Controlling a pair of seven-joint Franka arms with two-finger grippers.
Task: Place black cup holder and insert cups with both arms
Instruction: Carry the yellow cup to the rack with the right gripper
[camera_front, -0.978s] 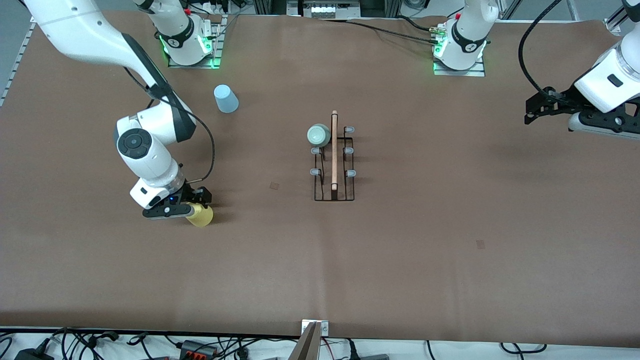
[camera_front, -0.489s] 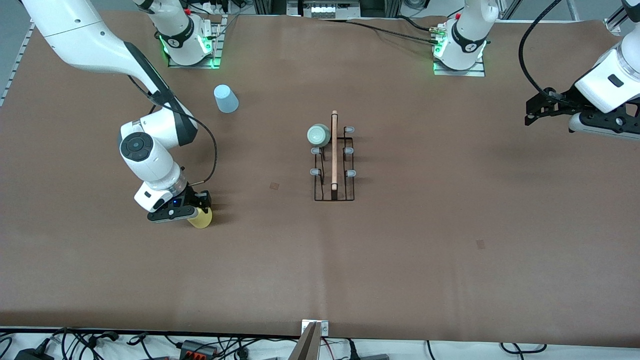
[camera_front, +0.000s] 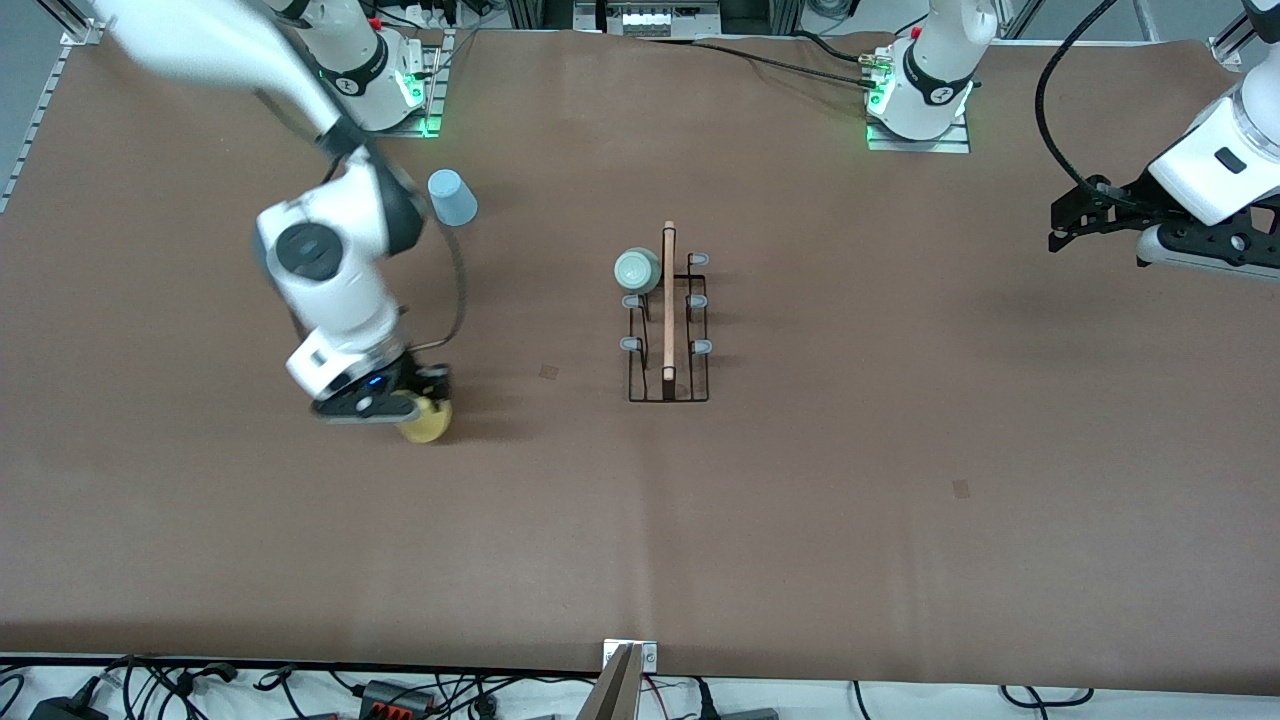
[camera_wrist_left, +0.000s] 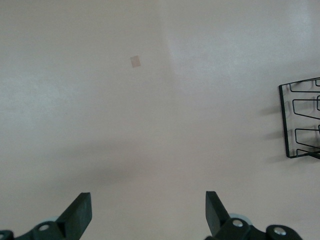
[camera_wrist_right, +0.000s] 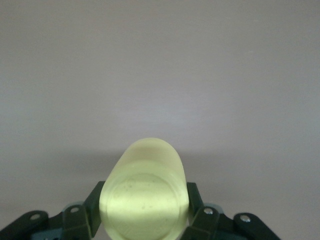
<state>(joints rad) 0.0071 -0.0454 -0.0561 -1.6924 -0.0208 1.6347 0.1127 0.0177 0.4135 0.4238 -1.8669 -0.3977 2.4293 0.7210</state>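
Note:
The black cup holder (camera_front: 668, 385) stands at the table's middle, its wooden rod along the top. A mint green cup (camera_front: 637, 270) sits on one of its prongs, on the side toward the right arm. My right gripper (camera_front: 418, 408) is shut on the yellow cup (camera_front: 427, 424), held just above the table between the holder and the right arm's end; the right wrist view shows the cup (camera_wrist_right: 145, 192) between the fingers (camera_wrist_right: 196, 196). A light blue cup (camera_front: 452, 197) stands upside down near the right arm's base. My left gripper (camera_front: 1062, 228) waits open and empty over the left arm's end; its wrist view (camera_wrist_left: 147, 212) shows part of the holder (camera_wrist_left: 286, 122).
Two small patches mark the brown table cover (camera_front: 549, 371) (camera_front: 960, 488). Cables and a metal bracket (camera_front: 628, 672) lie along the table edge nearest the front camera. The arm bases (camera_front: 375, 85) (camera_front: 920, 95) stand at the edge farthest from it.
My right arm has risen and carried the yellow cup a little toward the cup holder. The left arm, the holder and the other cups have not moved.

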